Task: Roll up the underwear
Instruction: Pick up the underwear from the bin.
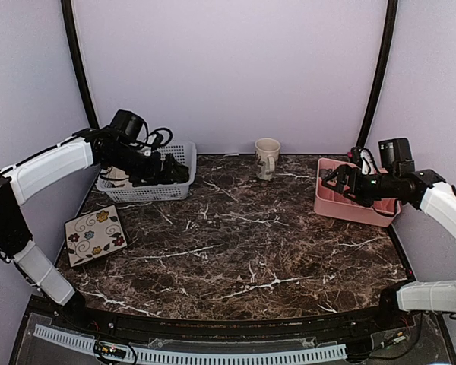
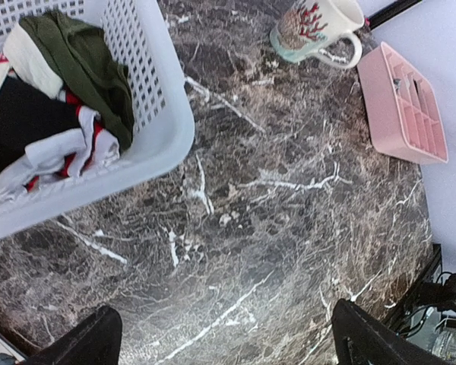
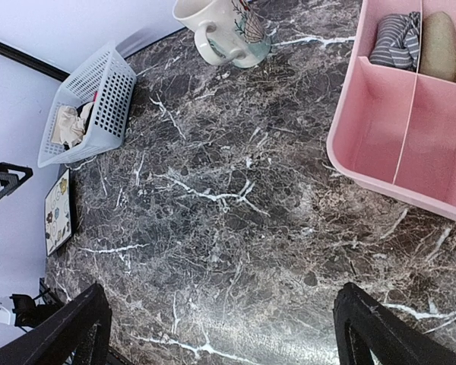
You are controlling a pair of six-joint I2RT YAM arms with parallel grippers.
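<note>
Cream-beige soft cloth underwear (image 2: pixel 26 61) lay in the white plastic lattice basket (image 2: pixel 159 114), just ahead of our left hand (image 2: pixel 228 341), touching an olive garment (image 2: pixel 83 61). Both hands stood wide open, holding nothing. Our right hand (image 3: pixel 220 334) hovered beside the pink divided tray (image 3: pixel 380 122) over the dark marble bench (image 3: pixel 213 228).

The underwear (image 2: pixel 28 62) is a plain cream cloth, folded over into a soft lump inside the basket (image 2: pixel 140 61). It lies partly under an olive garment (image 2: pixel 87 65) and just beside a black one (image 2: pixel 23 122), pale and crumpled in the right wrist view (image 3: pixel 68 125)
</note>
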